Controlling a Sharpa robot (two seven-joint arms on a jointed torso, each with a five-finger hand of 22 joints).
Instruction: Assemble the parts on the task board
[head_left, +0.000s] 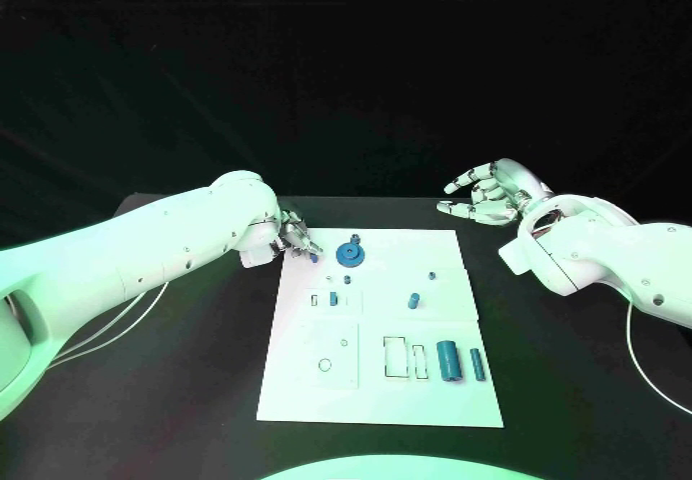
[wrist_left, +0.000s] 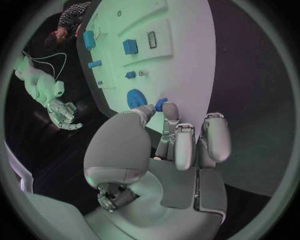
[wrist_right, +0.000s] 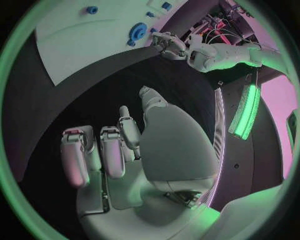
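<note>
My left hand (head_left: 293, 238) sits at the white board's (head_left: 433, 390) far left corner, closing on a small blue peg (wrist_left: 160, 104) with thumb and finger, just beside the blue gear (head_left: 351, 252). My right hand (head_left: 490, 192) hangs apart, fingers loosely curled, empty.

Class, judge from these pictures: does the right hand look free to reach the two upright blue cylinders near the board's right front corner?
Probably yes. The right hand hangs empty beyond the task board's far right corner, and nothing stands between it and the blue cylinders.
</note>
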